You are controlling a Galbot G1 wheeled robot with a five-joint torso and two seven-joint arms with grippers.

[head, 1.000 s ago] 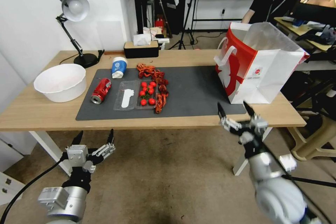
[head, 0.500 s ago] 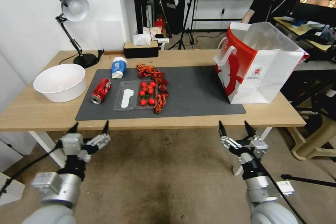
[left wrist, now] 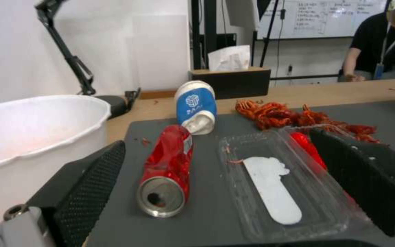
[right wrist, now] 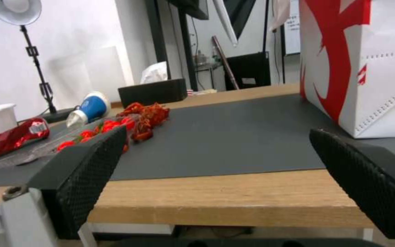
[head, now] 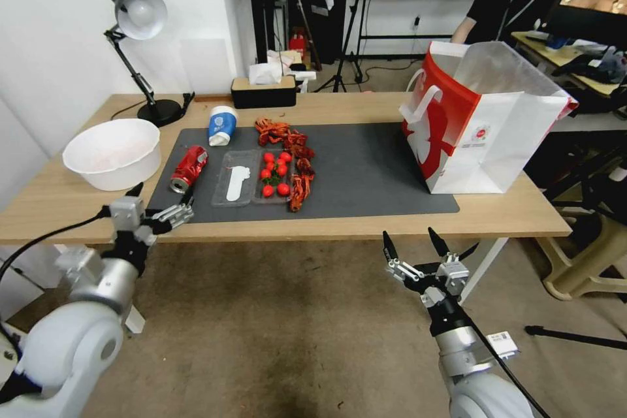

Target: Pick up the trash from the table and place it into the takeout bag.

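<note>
Left gripper [head: 162, 202] sits at the front edge of the table [head: 78, 209], its two fingers spread wide with nothing between them. It is close to the red drink can [head: 189, 168], which lies on its side on the dark grey mat [head: 366, 170]. In the left wrist view the can [left wrist: 168, 168] is dented, its open silver end faces the camera, and it lies between the two black fingers [left wrist: 92, 178] but farther off, not touching them.

Behind the can, the blue-and-white paper cup [head: 221, 125] also lies on its side on the mat. Just beside the can is a clear tray [head: 238, 177] holding red tomatoes [head: 274, 173] and a white flat piece. Red scraps that look like crayfish shells [head: 292, 153] lie next to the tray. A big white bowl [head: 113, 153] stands on the wood near the left gripper, and a desk lamp [head: 137, 19] stands behind it.

Right gripper [head: 418, 253] hangs low in front of the table, a little higher than its top, with its fingers spread apart and empty. The takeout bag [head: 486, 121] stands upright and open at the right end of the table, partly on the mat, well apart from the can and the cup. In the right wrist view the bag [right wrist: 367, 61] is up on the table, beyond the gripper.
</note>
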